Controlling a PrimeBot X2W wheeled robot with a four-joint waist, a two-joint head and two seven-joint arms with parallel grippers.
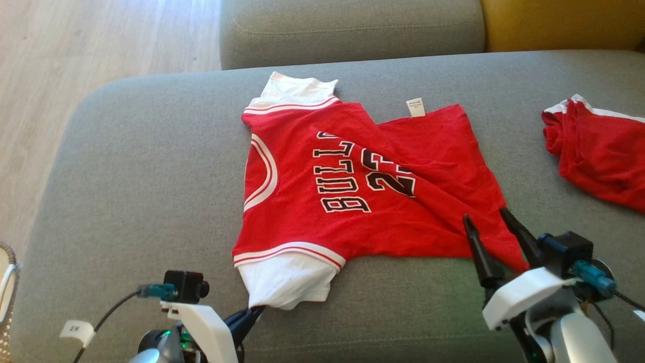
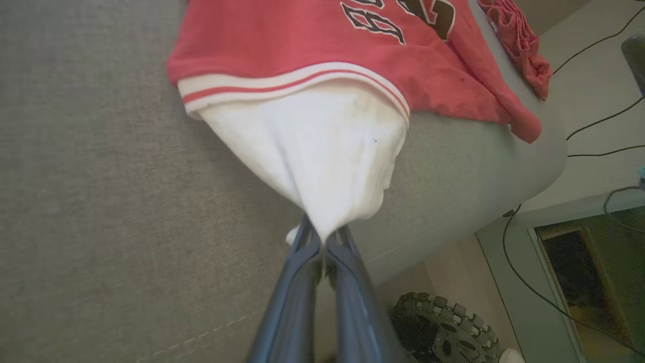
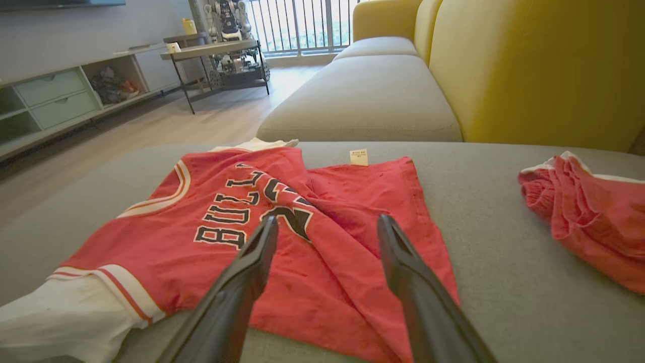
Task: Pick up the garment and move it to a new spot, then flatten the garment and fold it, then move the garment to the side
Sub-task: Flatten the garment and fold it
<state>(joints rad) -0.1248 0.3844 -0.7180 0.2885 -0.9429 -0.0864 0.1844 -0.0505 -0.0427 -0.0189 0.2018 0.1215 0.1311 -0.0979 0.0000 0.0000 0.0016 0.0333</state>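
Garment [image 1: 352, 191]: a red jersey of soft, limp knit with striped trim, lying near the middle of the grey seat cushion [image 1: 126, 176], with 1 diagonal crease across its body. The left gripper [image 2: 322, 242] is clenched on the bunched tip of the white sleeve [image 2: 322, 151] by the cushion's front edge. The right gripper [image 1: 485, 214] hangs released over the red hem corner. So thin a pinch could slip, or a 1-sided pull could drag the cloth into deeper folds.
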